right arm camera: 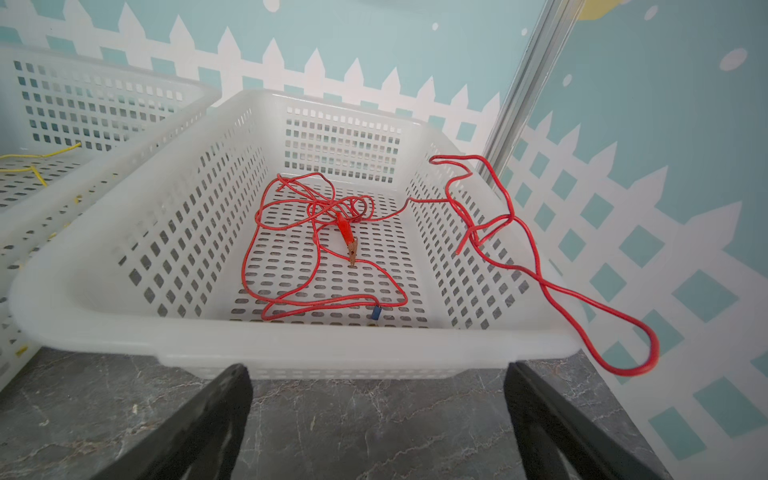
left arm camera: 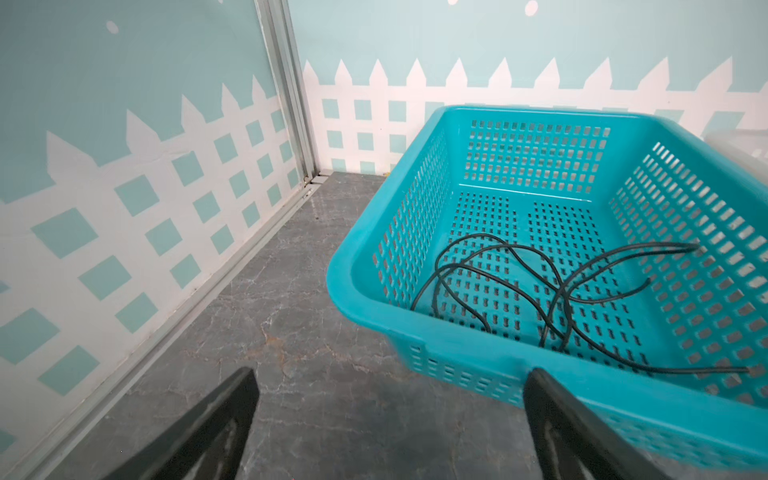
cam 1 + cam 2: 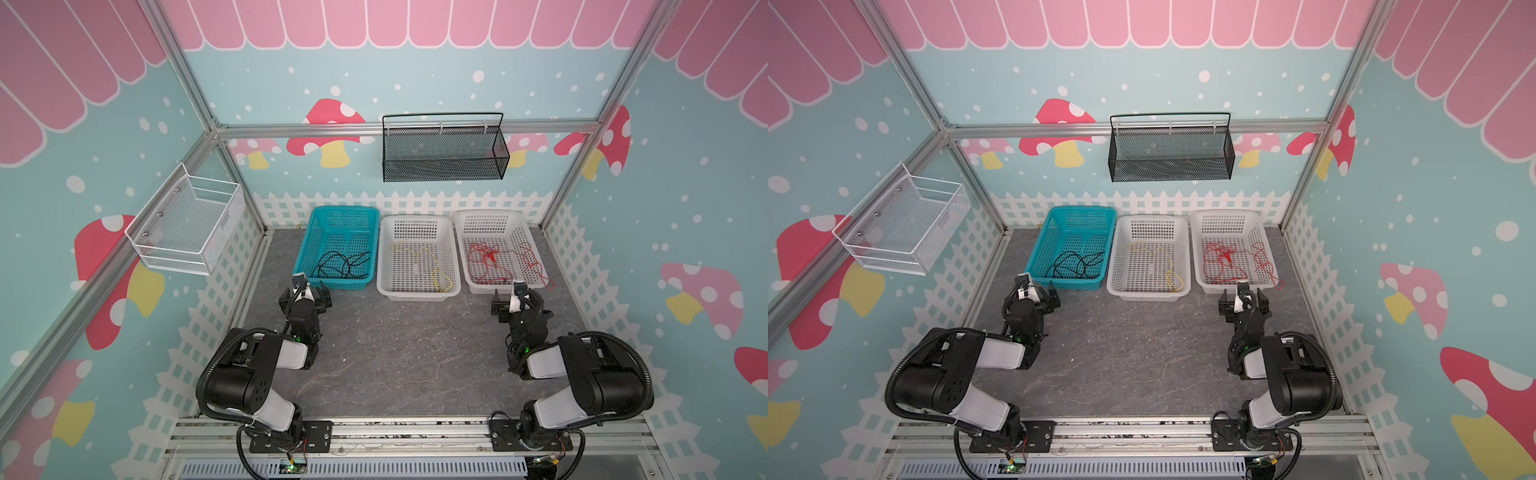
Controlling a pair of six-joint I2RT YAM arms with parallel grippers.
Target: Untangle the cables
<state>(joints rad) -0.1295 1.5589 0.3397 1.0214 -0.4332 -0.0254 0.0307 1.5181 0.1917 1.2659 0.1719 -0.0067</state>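
3 cables, separated: black cable (image 2: 559, 297) in teal basket (image 2: 345, 266); yellow cable (image 3: 434, 275) in middle basket (image 3: 417, 294); red cable (image 1: 344, 230) in right basket (image 1: 291, 345). Apart, empty: left pincer (image 2: 392, 374), right pincer (image 1: 377, 369). Risk: the red cable's overhanging loop snags a passing pincer and drags out.

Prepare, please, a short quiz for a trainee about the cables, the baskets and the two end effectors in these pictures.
1. True or false: the black cable lies in the teal basket.
2. Which one hangs out over the rim of its basket? A the black cable, B the yellow one, C the red cable.
3. Fill the gap: the left end effector and the right end effector are both ____, holding nothing.

Key: 1 true. 2 C. 3 open.
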